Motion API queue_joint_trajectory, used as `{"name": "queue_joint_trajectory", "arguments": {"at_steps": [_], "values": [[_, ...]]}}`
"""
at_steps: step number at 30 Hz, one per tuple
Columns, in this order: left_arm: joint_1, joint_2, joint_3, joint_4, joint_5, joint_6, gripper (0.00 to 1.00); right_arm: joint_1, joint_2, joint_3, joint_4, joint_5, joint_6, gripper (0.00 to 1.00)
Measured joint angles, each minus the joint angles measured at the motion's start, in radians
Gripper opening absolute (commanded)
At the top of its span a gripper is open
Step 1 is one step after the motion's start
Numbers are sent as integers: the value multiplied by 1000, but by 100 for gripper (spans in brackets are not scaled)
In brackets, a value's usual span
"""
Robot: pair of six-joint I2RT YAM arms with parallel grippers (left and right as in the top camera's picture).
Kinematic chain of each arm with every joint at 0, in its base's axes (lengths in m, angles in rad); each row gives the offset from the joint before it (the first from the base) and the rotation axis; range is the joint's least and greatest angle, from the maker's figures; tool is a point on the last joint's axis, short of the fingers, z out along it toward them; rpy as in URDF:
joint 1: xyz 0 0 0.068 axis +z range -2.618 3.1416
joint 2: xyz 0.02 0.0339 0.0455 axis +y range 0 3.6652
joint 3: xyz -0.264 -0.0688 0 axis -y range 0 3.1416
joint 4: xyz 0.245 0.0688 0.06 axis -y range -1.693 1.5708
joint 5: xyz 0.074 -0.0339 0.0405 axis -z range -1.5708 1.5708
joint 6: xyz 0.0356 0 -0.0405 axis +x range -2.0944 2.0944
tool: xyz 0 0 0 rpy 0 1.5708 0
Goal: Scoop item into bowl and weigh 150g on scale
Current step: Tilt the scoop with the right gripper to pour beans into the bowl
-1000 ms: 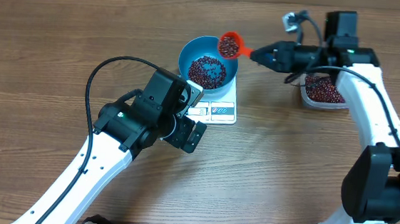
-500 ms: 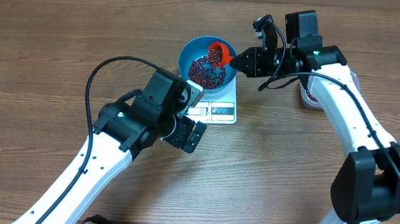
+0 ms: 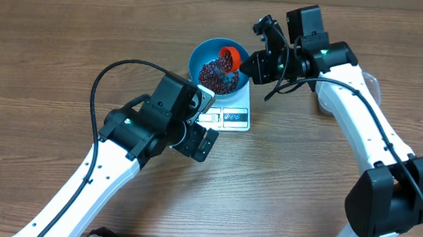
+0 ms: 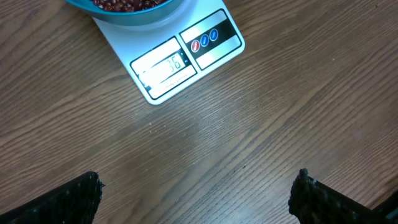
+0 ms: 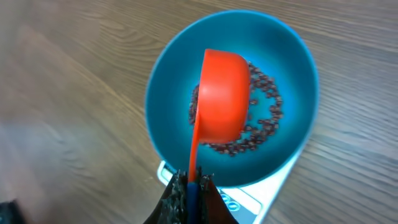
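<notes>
**Right claw** (image 5: 189,185): pressed together on the handle of an orange scoop (image 5: 222,93), which is tipped over the blue bowl (image 5: 298,68). **Beans** (image 5: 264,121): heaped in the bottom of the bowl. **Bowl**: stands on the white scale (image 4: 186,53), whose display and buttons face the left claw (image 4: 199,196). **Left claw**: spread wide above the wooden table (image 4: 236,137), near the scale, holding nothing.

Robotics lab: left arm (image 3: 102,163), right arm (image 3: 362,123) at wood-grain table (image 3: 44,37)
</notes>
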Motion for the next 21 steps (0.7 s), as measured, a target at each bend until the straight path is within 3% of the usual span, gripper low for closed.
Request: {"name": "queue_joint_trajectory", "arguments": {"at_steps": [21], "values": [[0, 0, 0, 0, 0, 0, 99, 1, 0, 0, -22, 76, -7, 4]]}}
